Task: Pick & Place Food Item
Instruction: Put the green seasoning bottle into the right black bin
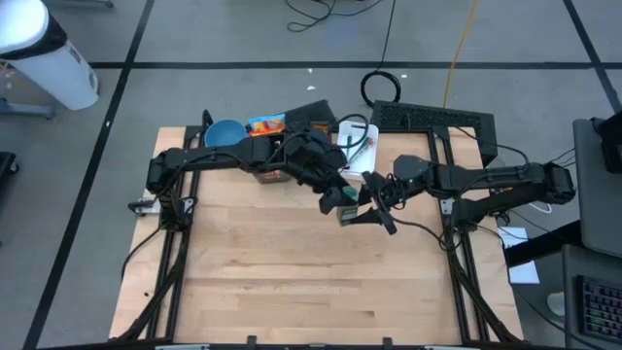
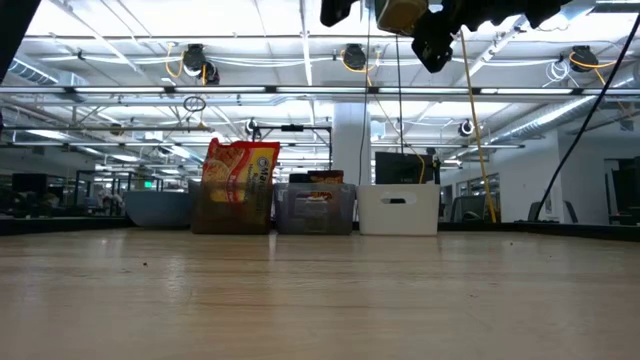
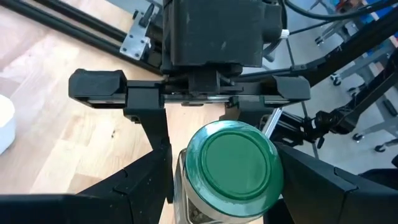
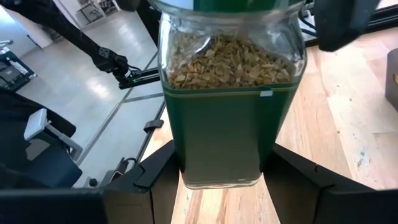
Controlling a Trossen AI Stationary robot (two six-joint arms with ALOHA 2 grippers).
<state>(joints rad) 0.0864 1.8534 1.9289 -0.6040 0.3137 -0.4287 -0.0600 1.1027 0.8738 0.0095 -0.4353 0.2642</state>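
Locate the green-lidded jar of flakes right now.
In the high view the jar is held above the table's middle, between the left gripper and the right gripper.

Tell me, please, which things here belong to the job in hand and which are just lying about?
In the job:
- green-lidded jar of flakes, held in mid-air
- left pincer, gripping the jar
- right pincer, around the jar's base

Lying about:
- blue bowl
- snack bag
- white bin
- keyboard

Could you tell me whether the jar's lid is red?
No, the left wrist view shows the jar capped by a green lid.
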